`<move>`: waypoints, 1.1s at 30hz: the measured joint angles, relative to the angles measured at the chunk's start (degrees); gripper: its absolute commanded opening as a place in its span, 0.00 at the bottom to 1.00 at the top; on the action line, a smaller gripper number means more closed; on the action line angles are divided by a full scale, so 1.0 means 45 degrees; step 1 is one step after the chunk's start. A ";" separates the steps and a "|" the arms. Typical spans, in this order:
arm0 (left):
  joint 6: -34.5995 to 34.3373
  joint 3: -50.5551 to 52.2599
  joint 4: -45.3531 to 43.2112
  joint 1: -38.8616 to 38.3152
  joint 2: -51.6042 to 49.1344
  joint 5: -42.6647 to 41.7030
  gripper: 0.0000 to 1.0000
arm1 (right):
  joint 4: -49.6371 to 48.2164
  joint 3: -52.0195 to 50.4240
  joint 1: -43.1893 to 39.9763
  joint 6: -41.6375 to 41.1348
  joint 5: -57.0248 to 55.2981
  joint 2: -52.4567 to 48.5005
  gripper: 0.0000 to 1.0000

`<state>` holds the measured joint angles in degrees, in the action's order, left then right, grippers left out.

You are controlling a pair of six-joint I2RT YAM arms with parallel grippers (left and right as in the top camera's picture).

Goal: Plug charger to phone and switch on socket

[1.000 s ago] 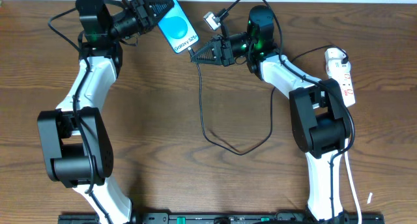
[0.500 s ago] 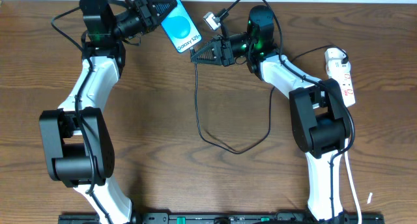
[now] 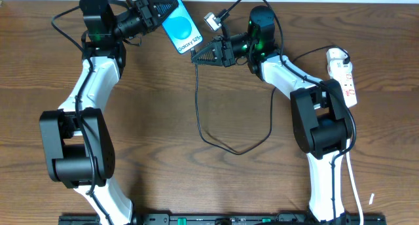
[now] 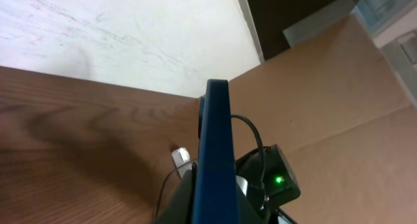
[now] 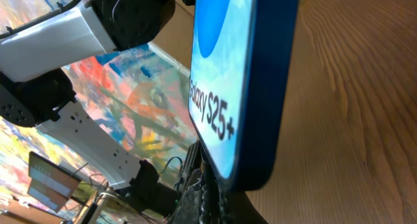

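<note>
Plug-in step. left fingers (image 3: 152, 14) clamp phone (image 3: 181, 30) at 12 o'clock on desk (image 3: 150, 120); right fingers (image 3: 206, 53) pinch charger (image 3: 200, 101) tip at its port end. Next: align, push home; socket (image 3: 346, 78) at 3 o'clock untouched.

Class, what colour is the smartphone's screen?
The slim rectangular smartphone shows a bright blue screen with black lettering; clearest in the overhead view.

bare tabletop (image 3: 157, 114) L of centre, charger (image 3: 198, 107) loop crossing mid, socket (image 3: 347, 81) along R edge, phone (image 3: 180, 25) blocking top-centre
</note>
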<state>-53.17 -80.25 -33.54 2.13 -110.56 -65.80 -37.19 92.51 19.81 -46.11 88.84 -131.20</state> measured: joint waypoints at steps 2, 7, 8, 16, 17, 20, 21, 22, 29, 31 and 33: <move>0.0165 -0.0010 -0.0005 0.0000 0.0000 -0.0126 0.08 | 0.0005 -0.0005 -0.0005 0.0000 -0.0005 0.0000 0.01; 0.0355 -0.0010 -0.0019 0.0000 0.0000 -0.0418 0.07 | 0.0005 -0.0005 -0.0010 0.0000 -0.0005 0.0000 0.01; 0.0403 -0.0010 -0.0019 0.0000 0.0000 -0.0466 0.07 | 0.0005 -0.0005 -0.0010 0.0000 -0.0005 0.0000 0.01; 0.0544 -0.0010 -0.0019 0.0000 0.0000 -0.0709 0.08 | 0.0005 -0.0005 -0.0015 0.0000 -0.0005 0.0000 0.01; 0.0544 -0.0010 -0.0019 0.0000 0.0000 -0.0724 0.08 | 0.0005 -0.0005 -0.0019 0.0000 0.0000 0.0000 0.01; 0.0544 -0.0010 -0.0019 0.0000 0.0000 -0.0748 0.08 | 0.0005 -0.0005 -0.0024 0.0000 -0.0005 0.0000 0.01; 0.0544 -0.0010 -0.0015 0.0000 0.0000 -0.0748 0.07 | 0.0000 -0.0005 -0.0034 0.0000 -0.0005 0.0000 0.01; 0.0549 -0.0010 -0.0015 0.0000 0.0000 -0.0753 0.07 | 0.0000 -0.0005 -0.0044 0.0000 -0.0005 0.0000 0.01; 0.0554 -0.0010 0.0000 0.0058 0.0000 -0.0899 0.07 | -0.0005 -0.0005 -0.0058 0.0000 -0.0005 0.0000 0.01; 0.0544 -0.0010 0.0005 0.0146 0.0000 -0.1049 0.08 | -0.0010 -0.0005 -0.0058 0.0000 -0.0005 0.0000 0.01; 0.0539 -0.0010 0.0015 0.0257 0.0000 -0.1263 0.07 | -0.0010 -0.0005 -0.0068 0.0000 -0.0005 0.0000 0.01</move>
<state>-50.74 -80.29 -33.47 3.29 -110.56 -71.48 -37.23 92.49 19.51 -46.11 88.82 -131.20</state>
